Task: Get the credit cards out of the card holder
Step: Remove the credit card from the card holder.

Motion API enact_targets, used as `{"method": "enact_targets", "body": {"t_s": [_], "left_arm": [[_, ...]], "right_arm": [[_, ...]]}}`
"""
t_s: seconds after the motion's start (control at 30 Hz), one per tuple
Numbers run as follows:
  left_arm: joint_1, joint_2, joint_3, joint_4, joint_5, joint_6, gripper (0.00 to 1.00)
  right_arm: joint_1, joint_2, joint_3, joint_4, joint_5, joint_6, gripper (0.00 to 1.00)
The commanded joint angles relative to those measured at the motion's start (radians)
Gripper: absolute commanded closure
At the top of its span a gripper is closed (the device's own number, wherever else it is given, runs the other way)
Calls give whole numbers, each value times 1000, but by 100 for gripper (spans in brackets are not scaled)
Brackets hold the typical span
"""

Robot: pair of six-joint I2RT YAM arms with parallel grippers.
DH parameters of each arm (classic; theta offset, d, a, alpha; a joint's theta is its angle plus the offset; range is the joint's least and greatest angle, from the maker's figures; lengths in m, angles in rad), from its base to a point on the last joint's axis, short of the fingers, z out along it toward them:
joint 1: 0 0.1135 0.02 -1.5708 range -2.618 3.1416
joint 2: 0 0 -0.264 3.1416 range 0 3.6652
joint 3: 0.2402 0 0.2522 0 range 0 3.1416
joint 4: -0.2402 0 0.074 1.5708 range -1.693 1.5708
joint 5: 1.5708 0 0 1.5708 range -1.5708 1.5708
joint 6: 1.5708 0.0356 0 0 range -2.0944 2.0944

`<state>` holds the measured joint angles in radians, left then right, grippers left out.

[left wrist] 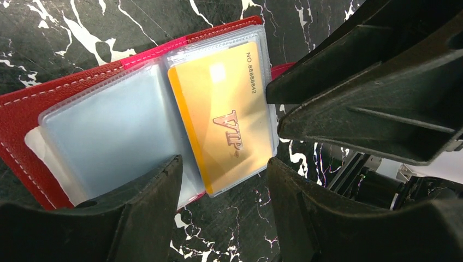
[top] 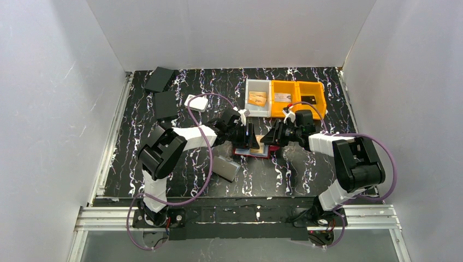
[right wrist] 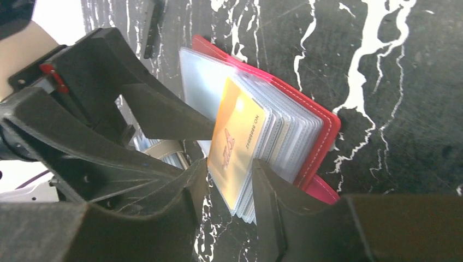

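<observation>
card holder [top: 252, 150] is laid open mid-table. gold card [left wrist: 229, 114], judged stiff, light and slick, is best pinched by its outer edge. left gripper [left wrist: 223, 164] is spread; right gripper [right wrist: 229, 166] is set astride it, clamping cannot be told.

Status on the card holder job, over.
Left gripper open over the card holder. Right gripper astride the gold card at its edge, not yet out of its sleeve. Grey case nearby, not in the way.
</observation>
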<state>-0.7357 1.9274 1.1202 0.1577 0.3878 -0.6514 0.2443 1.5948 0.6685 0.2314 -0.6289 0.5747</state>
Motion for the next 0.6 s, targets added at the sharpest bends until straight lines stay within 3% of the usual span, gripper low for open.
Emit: {"method": "enact_targets", "body": {"t_s": [0.0, 0.57], "left_arm": [[1, 12, -24, -2, 27, 9, 43], [7, 7, -46, 72, 116, -20, 35]], "right_arm": [[9, 18, 11, 70, -59, 38, 53], [4, 37, -3, 167, -147, 143, 53]]}}
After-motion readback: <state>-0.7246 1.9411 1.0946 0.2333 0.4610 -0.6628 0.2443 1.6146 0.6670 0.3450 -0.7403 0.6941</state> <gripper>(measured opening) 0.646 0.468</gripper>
